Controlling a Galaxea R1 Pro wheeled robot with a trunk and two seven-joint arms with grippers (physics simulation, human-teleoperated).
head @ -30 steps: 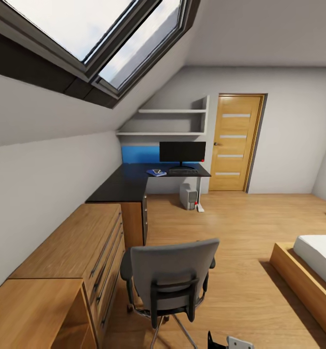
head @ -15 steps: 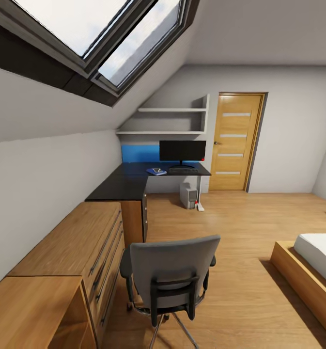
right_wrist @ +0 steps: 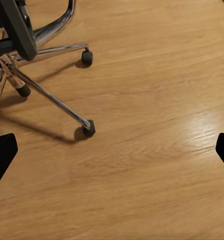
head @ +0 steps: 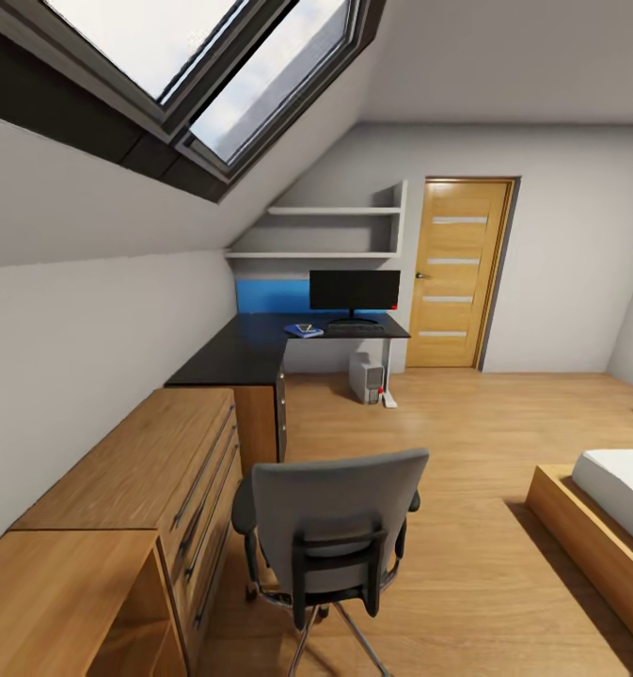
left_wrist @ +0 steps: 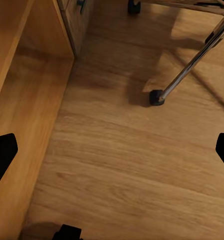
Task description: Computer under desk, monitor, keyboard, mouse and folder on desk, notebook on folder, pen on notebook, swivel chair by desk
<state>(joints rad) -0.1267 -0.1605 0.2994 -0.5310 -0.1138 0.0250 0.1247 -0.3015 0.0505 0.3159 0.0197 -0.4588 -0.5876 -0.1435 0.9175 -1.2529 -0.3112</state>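
Both grippers hang low over the wooden floor with nothing between their fingers. In the left wrist view the left gripper (left_wrist: pixel 112 150) shows its two dark fingertips far apart at the edges of the picture, so its jaws stand wide; the right gripper (right_wrist: pixel 112 150) shows the same wide spread in the right wrist view. Just ahead of the left gripper a chrome leg ends in a black caster (left_wrist: pixel 156 97), with the open-fronted light wooden shelf unit (left_wrist: pixel 22 100) close beside that gripper. Ahead of the right gripper the chrome star base (right_wrist: pixel 47 95) spreads over the floor, one caster near, the others further off. These belong to the swivel chair (head: pixel 330 536), which stands directly in front of the robot with its grey back turned toward it. Well beyond the chair lies the desk (head: pixel 250 353), carrying the monitor (head: pixel 354 291), the keyboard (head: pixel 356 329) in front of the monitor, and a blue item that seems to be the folder (head: pixel 304 330) with something stacked on it; the mouse is too small to make out. The computer (head: pixel 367 377) sits on the floor under the desk. Judging from this, the step in hand is positioning the chair: the next move calls for taking hold of its back or arms and pushing it forward past the cabinet to the desk.
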